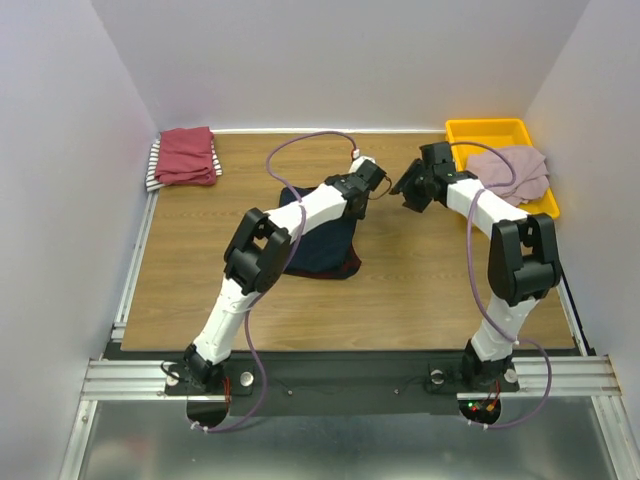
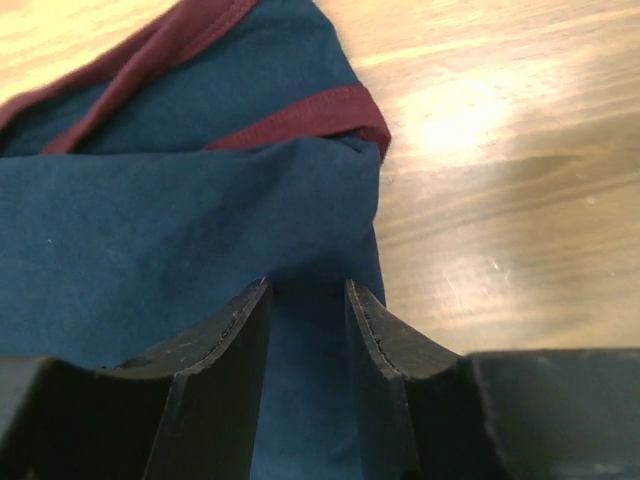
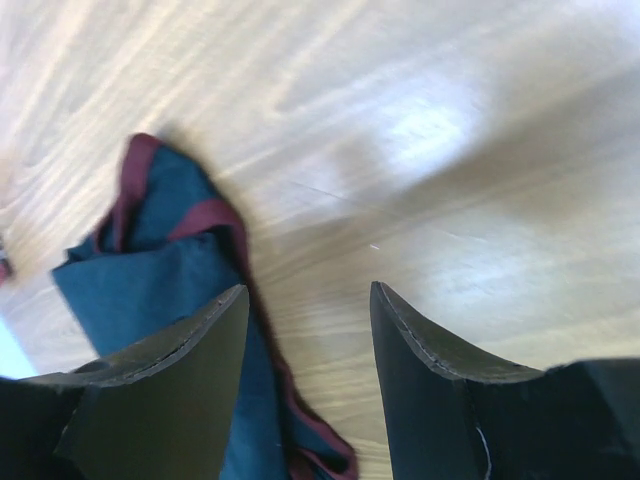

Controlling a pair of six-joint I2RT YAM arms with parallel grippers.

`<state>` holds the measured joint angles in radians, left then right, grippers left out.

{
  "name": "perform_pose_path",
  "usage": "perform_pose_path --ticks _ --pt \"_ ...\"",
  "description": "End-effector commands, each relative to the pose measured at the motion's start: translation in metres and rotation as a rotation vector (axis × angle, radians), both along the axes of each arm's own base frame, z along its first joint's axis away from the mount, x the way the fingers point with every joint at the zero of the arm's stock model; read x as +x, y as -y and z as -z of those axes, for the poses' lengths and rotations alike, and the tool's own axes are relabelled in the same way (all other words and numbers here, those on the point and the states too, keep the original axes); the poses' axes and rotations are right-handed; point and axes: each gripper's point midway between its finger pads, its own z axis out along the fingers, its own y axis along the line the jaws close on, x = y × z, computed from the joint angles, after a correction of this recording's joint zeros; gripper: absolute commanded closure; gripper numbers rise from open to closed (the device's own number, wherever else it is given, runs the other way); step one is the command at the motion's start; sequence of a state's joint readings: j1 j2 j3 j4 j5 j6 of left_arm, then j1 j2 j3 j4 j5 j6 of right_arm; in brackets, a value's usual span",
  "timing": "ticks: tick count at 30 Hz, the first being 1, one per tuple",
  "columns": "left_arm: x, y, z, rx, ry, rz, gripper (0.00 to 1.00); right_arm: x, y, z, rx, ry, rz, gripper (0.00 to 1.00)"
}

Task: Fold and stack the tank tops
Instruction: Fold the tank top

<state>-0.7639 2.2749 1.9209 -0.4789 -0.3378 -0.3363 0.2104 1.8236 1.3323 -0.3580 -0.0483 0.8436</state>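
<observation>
**Edges.** Surface (image 1: 400,290): wood, closed in by white walls (image 1: 330,60) at left, back and right. A metal rail (image 1: 135,270) runs down its left edge. Bare wood shows across the lower half of the top view. It also shows at centre right, between the jersey and the tray.

**Count.**
- Tops, four:
  - one navy jersey (image 1: 325,250) with maroon trim, rumpled, just left of centre, partly under my left arm
  - one red top (image 1: 187,155), folded, lying on one striped top (image 1: 153,165) in the upper left corner
  - one pink top (image 1: 512,172), heaped in the tray
- Tray (image 1: 485,130), one: yellow, upper right corner.
- Arms, two; grippers, two.

**Pose.**
- My left arm (image 1: 255,255) climbs from lower left, elbow bent, forearm slanting up and right over the jersey.
- My left gripper (image 2: 307,290) points down at the navy cloth. Its jaws stand a narrow gap apart, with nothing pinched that I can see. The cloth's edge lies just beside the finger at the right of that view.
- My right arm (image 1: 520,260) climbs from lower right and leans up and left.
- My right gripper (image 3: 309,292) hangs above bare wood, jaws wider, holding nothing. A jersey corner lies at the lower left of its view, partly behind one finger.
- In the top view the two grippers face each other at upper centre, near but apart.
</observation>
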Motion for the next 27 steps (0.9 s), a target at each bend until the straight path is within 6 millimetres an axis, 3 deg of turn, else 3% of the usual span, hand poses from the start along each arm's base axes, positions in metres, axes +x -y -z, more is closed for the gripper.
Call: perform_pose_path --ticks 1,6,8,14,18,24,27 --pt "0.021 -0.007 -0.045 0.085 0.155 -0.059 0.53 0.021 -0.001 -0.012 -0.011 0.057 -0.018 0.43" --pt "0.023 -0.006 -0.038 0.149 0.193 -0.082 0.52 0.026 -0.002 -0.006 -0.018 0.053 -0.034 0.43" --pt "0.025 -0.004 -0.045 0.129 0.214 -0.09 0.52 0.027 -0.003 -0.003 -0.018 0.047 -0.041 0.43" --pt "0.028 0.007 -0.031 0.107 0.215 -0.058 0.5 0.03 0.0 -0.005 -0.031 0.059 -0.03 0.43" --pt "0.03 0.017 -0.028 0.055 0.232 -0.035 0.39 0.03 0.003 -0.01 -0.044 0.071 -0.022 0.43" --pt "0.035 0.028 -0.02 0.02 0.229 -0.018 0.37 0.031 0.008 -0.011 -0.044 0.074 -0.017 0.43" --pt "0.035 0.022 -0.008 0.056 0.213 -0.046 0.4 0.031 0.01 -0.01 -0.046 0.071 -0.014 0.43"
